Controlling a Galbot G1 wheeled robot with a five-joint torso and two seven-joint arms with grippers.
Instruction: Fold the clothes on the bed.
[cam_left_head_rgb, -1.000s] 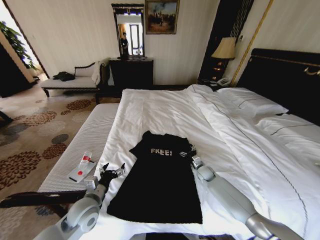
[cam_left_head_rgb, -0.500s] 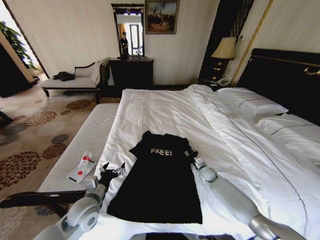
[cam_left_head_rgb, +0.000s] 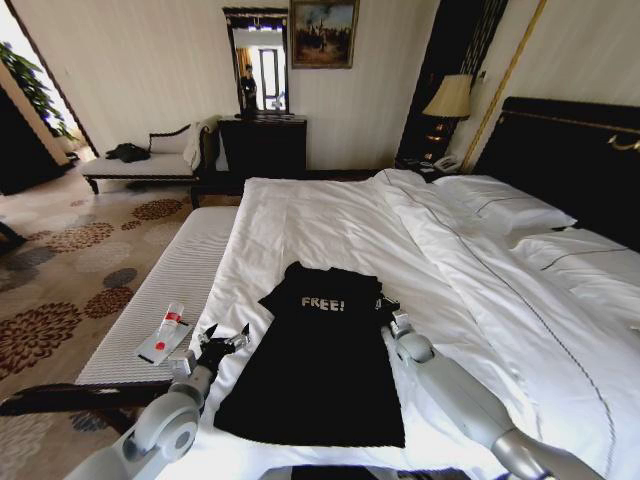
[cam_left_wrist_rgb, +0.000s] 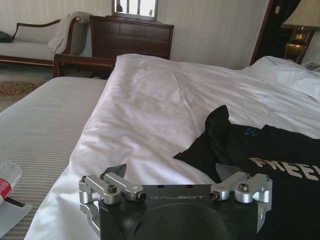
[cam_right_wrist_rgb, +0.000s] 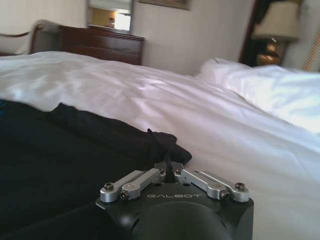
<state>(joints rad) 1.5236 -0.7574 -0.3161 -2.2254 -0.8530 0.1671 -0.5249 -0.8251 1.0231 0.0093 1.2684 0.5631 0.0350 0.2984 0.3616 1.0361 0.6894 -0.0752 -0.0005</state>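
Now black top (cam_left_head_rgb: 318, 355) flat, R pincer (cam_left_head_rgb: 387, 308) pinching its shoulder

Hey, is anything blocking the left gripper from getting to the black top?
Nothing visible. The left gripper sits open beside the black top, with bare white duvet between them. The right gripper is already shut on its far edge.

Black short-sleeved top (cam_left_head_rgb: 318, 360) lay flat, front up, on the bed (cam_left_head_rgb: 330, 215), near the foot end on my side, hem toward me, neck toward the far wall. White "FREE!" lettering across the chest. Its right shoulder was bunched up and pinched in my right gripper (cam_left_head_rgb: 388, 308), the rest spread smooth. Bed was large, with white duvet and sheets, white pillows to my right against a dark headboard.
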